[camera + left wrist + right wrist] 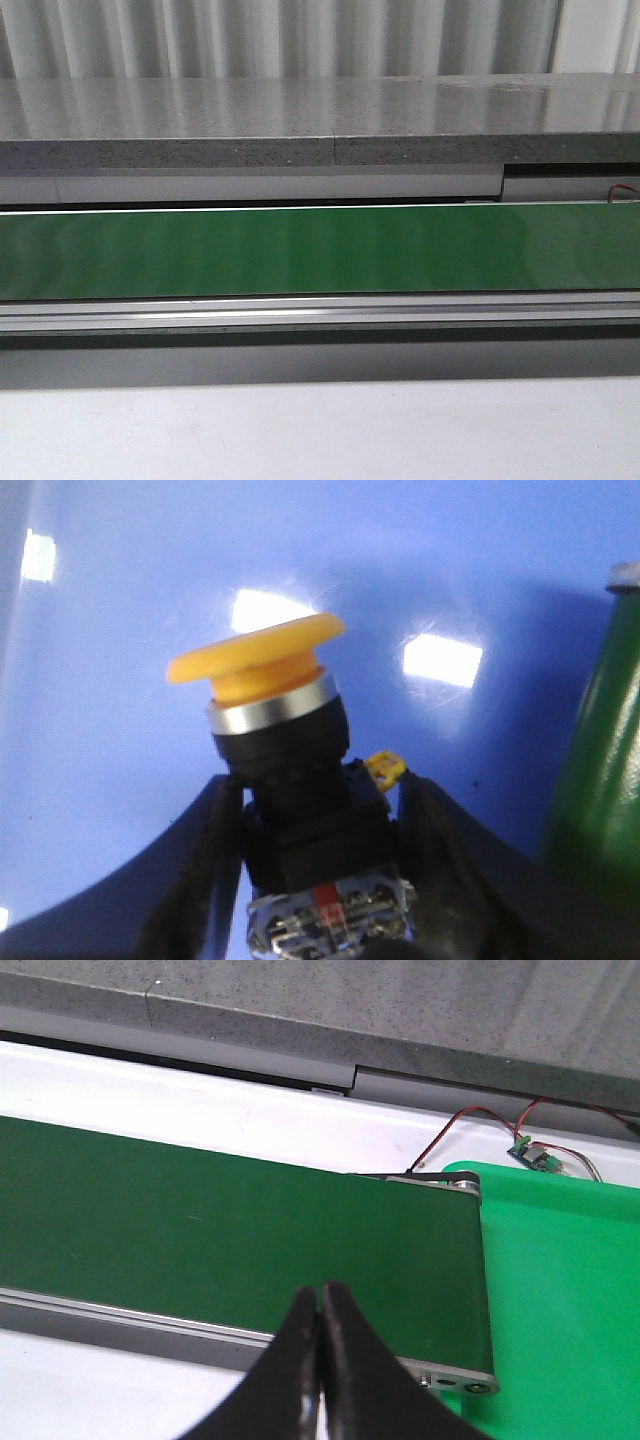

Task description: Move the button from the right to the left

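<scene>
**Button held in left gripper over blue surface**

The left gripper was clamped on the button, its black fingers pressing the dark body from both sides, the yellow cap pointing away from the wrist. Behind it lay a glossy blue surface, with a green object, possibly a belt edge, just beside. The right gripper hung above the green conveyor belt, jaws pressed together and holding nothing. A bright green tray adjoined the belt's end.
</scene>
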Tool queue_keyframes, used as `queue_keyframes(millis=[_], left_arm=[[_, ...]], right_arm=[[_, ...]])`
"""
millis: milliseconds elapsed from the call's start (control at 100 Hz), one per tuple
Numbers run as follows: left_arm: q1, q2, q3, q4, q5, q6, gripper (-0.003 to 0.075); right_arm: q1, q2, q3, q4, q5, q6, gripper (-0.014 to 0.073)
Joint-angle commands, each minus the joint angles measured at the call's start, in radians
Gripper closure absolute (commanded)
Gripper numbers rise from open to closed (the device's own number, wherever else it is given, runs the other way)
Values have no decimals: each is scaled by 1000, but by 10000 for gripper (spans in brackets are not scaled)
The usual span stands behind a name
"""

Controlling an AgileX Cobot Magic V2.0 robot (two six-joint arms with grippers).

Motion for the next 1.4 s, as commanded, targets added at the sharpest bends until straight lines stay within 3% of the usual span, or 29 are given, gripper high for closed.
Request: queue_keyframes(millis=[0, 170, 350, 450, 710, 980, 1390], left_arm=[[6, -45, -32, -6, -21, 12, 732], [8, -21, -30, -28, -16, 15, 593], [8, 7, -28, -37, -12, 16, 351], [8, 6, -28, -33, -14, 16, 288], [8, -51, -28, -26, -14, 16, 289], [2, -296, -25, -101, -49, 8, 291], [-250, -868, 270, -188, -256, 8, 292]], right_arm=[[-1, 3, -23, 17, -64, -9, 661], [-1, 3, -23, 17, -64, -9, 661], [-1, 3, -23, 17, -64, -9, 661], [-1, 3, -23, 17, -64, -9, 661], [-1, 3, -23, 17, -64, -9, 661], [-1, 3, -23, 17, -64, -9, 661], [-1, 3, -23, 17, -64, -9, 661]])
